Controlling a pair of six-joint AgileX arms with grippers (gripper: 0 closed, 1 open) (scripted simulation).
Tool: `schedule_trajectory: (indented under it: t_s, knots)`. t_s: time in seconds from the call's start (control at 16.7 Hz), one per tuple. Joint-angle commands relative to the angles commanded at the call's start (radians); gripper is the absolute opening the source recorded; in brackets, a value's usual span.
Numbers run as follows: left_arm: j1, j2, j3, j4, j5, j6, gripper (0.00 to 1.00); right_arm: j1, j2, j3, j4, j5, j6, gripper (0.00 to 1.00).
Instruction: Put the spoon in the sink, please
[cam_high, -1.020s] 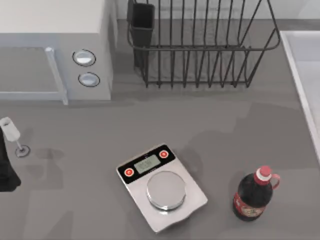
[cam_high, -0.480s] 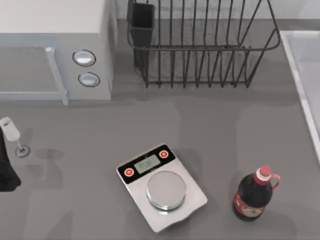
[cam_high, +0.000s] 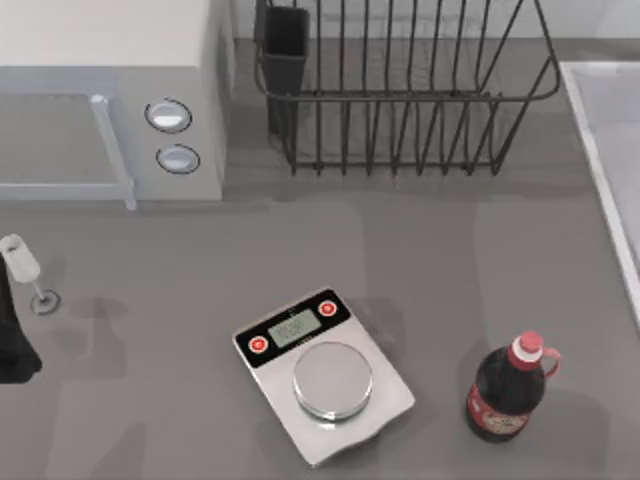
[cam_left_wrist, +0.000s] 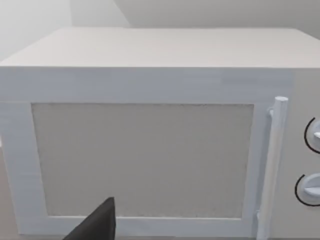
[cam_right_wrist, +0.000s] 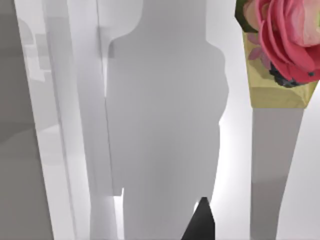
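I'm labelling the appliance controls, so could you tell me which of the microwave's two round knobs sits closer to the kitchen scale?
The lower knob, the one nearer the table's front edge; the other knob lies behind it, farther from the kitchen scale.

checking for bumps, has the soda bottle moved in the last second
No. The soda bottle stands at the same spot right of the kitchen scale as before.

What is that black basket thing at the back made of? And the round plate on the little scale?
The dish rack looks like thin metal wire with a matte black coating: bare bars with gaps between them. The round plate on the kitchen scale looks like brushed steel, silvery with a soft sheen, though it could be painted plastic.
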Motion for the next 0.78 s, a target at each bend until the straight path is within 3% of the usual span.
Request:
schedule_trajectory:
  t_s: [0.3,0.78]
  knots:
    - [0.0,0.0,0.0,0.0,0.0,0.0,1.0,-0.004,-0.017,-0.043,0.035,-0.002,0.0,0.0]
    - [0.0,0.0,0.0,0.0,0.0,0.0,1.0,0.001,-0.126,-0.417,0.281,-0.002,0.0,0.0]
